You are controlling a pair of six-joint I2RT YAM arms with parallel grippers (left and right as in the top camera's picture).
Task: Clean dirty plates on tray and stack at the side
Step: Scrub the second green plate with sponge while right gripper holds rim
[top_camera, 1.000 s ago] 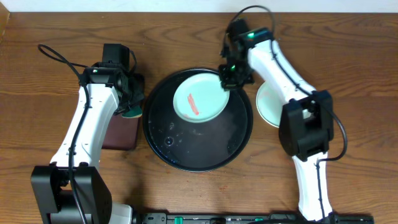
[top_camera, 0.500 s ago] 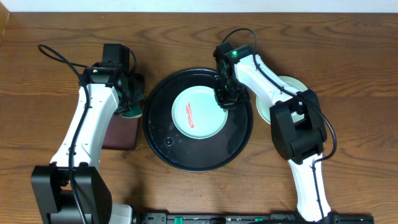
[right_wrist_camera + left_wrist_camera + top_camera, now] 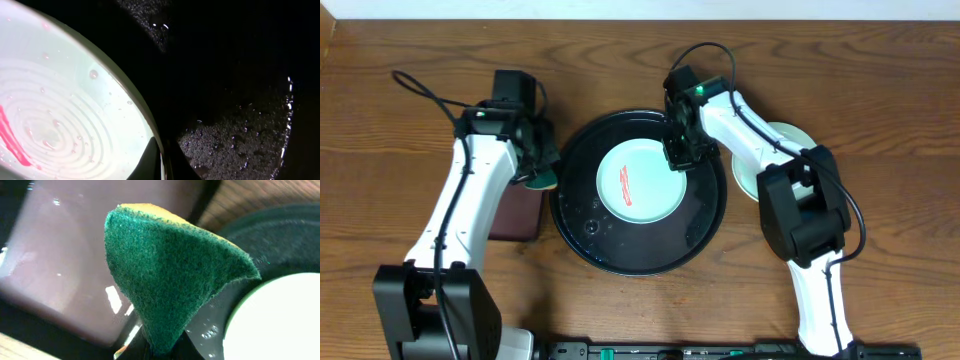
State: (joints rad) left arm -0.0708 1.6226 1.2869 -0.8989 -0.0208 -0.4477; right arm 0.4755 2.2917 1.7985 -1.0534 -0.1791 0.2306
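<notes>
A pale mint-blue plate (image 3: 638, 184) with a red smear lies in the round black tray (image 3: 610, 250). My right gripper (image 3: 679, 156) is shut on this plate's upper right rim; in the right wrist view the plate (image 3: 65, 115) fills the left side and the wet tray (image 3: 240, 100) the right. My left gripper (image 3: 536, 172) is shut on a green scouring sponge (image 3: 170, 275) and holds it at the tray's left edge. More plates (image 3: 750, 175) sit stacked on the table right of the tray, partly hidden by the right arm.
A rectangular dark-brown tray (image 3: 516, 215) lies under the left arm, left of the black tray; it also shows in the left wrist view (image 3: 65, 255). Water drops lie on the black tray's floor.
The right gripper lowered the smeared plate from the tray's upper rim down flat into the tray's middle. The left gripper with the sponge shifted slightly right, toward the tray.
</notes>
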